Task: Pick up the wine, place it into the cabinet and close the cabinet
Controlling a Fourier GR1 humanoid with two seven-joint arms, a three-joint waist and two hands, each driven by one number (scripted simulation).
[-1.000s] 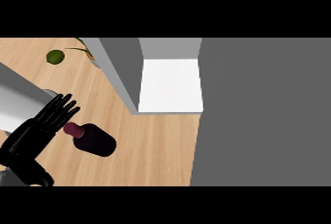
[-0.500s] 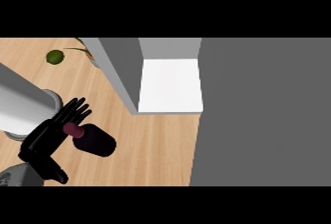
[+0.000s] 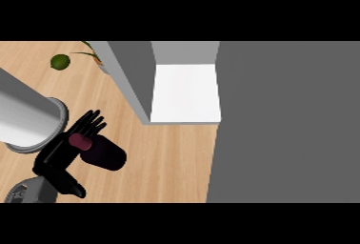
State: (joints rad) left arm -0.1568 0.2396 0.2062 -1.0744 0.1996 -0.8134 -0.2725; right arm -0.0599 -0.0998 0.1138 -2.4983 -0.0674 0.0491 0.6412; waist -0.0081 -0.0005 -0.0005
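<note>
As found around the wine (image 3: 105,155): open cabinet (image 3: 184,93) near, green fruit (image 3: 60,61) well apart.
Left hand (image 3: 57,155) fingers (image 3: 91,123): outstretched, against the wine's neck.

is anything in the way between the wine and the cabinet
Partly: the grey panel along the left side of the cabinet reaches between it and the wine. Bare counter lies round the panel's near end.

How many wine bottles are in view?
1. The wine bottle sits on the counter at lower left, beside the left hand; the cabinet shelf shows none, though more may be hidden.
</note>
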